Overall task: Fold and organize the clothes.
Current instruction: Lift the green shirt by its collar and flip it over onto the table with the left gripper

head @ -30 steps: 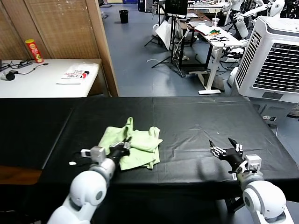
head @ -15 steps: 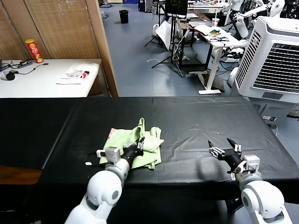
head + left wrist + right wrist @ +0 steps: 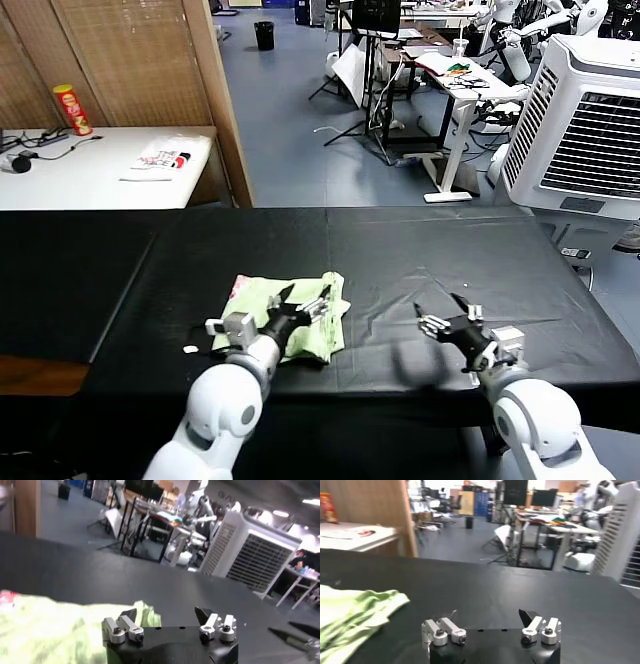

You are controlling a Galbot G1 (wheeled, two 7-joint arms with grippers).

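pale green shirt (image 3: 285, 318) lying folded into a rough rectangle on the black table (image 3: 420, 250), left of centre and toward the near edge. pink-and-white print patch showing at its far left corner. right edge of the fabric bunched into a small raised fold.

left gripper (image 3: 303, 301) poised over the near right part of the shirt, fingers spread wide with nothing between them. from the left wrist view, same left gripper (image 3: 165, 615) seen with both dark fingertips well apart, green cloth (image 3: 55, 632) spread below and to one side, bare black table beyond.

right gripper (image 3: 440, 308) hovering low over bare table, right of the shirt and clear of it, fingers likewise wide apart and empty. in the right wrist view, right gripper (image 3: 487, 615) pointing across the black surface, with the shirt's edge (image 3: 355, 612) lying off to the side, not touching.

beyond the table on the far left, a white side table (image 3: 100, 165) carrying a white printed bag (image 3: 160, 155) and a red-and-yellow can (image 3: 72, 108). large white air cooler (image 3: 590, 115) standing at far right.
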